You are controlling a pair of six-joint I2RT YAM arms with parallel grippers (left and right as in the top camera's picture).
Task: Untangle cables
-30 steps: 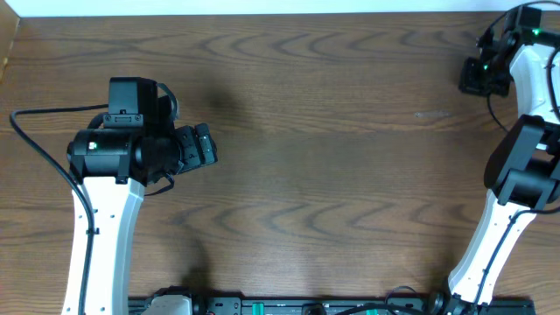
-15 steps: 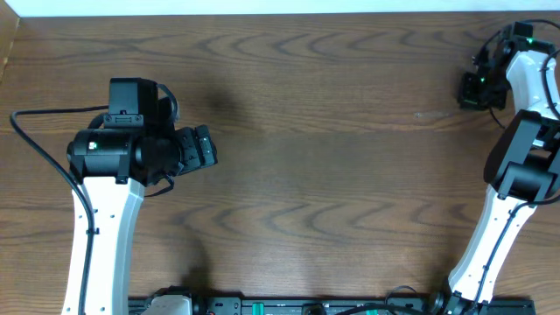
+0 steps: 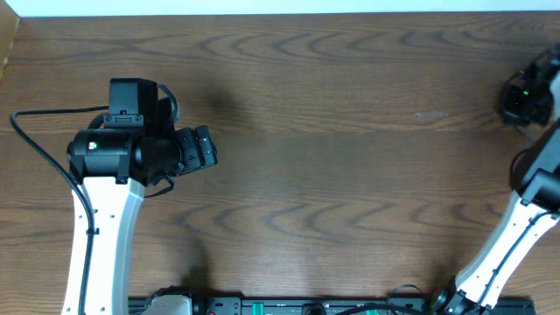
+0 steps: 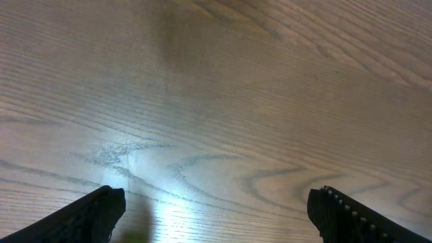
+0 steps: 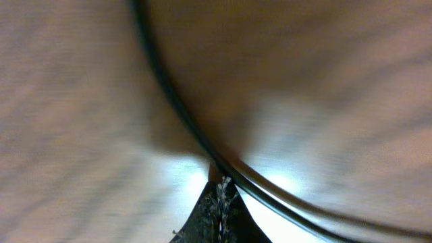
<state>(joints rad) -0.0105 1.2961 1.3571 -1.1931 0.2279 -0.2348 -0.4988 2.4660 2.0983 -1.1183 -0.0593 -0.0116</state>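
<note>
Left end effector (image 3: pixel 208 147) above table (image 3: pixel 350 131) at left, right end effector (image 5: pixel 219 197) far right (cable (image 5: pixel 177 116) beside its tips)

Overhead view straight down on the wooden table (image 3: pixel 350 131), left wrist view low and oblique over it, fingertips (image 4: pixel 94 212) in lower corners, right wrist view blurred, very close to the same table.

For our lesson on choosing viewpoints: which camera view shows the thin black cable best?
The right wrist view: the cable curves across the table, blurred, passing the tips of the shut right hand. Overhead, only part of a dark cable can be made out beside that hand. The left wrist view shows only table under the open left hand.
</note>
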